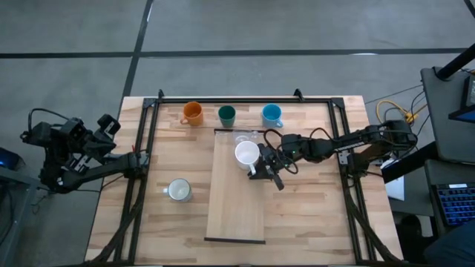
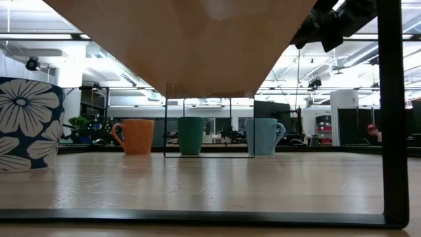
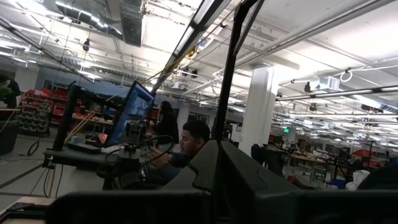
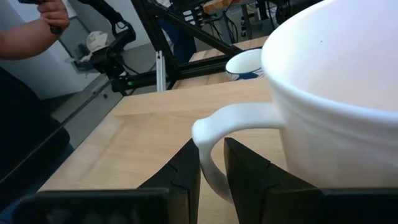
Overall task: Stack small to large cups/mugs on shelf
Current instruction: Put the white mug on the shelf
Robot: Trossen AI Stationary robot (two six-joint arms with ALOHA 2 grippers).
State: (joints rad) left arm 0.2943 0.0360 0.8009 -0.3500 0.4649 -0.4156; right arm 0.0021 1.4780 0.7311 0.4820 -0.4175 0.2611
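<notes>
**White mug pinched by its handle over the shelf**

White mug [image 4: 336, 93] fills the right wrist view: glazed ceramic, stiff, smooth enough to slip, and likely to chip if knocked. Its thin loop handle is the natural hold, and the right tool [image 4: 211, 163] pinches that loop between its two fingers. From above, the mug [image 1: 247, 154] sits over the far part of the shelf [image 1: 235, 211], the right arm reaching in low from the desk's [image 1: 312, 222] side. Left tool, pressed together, waits off the left edge.
</notes>
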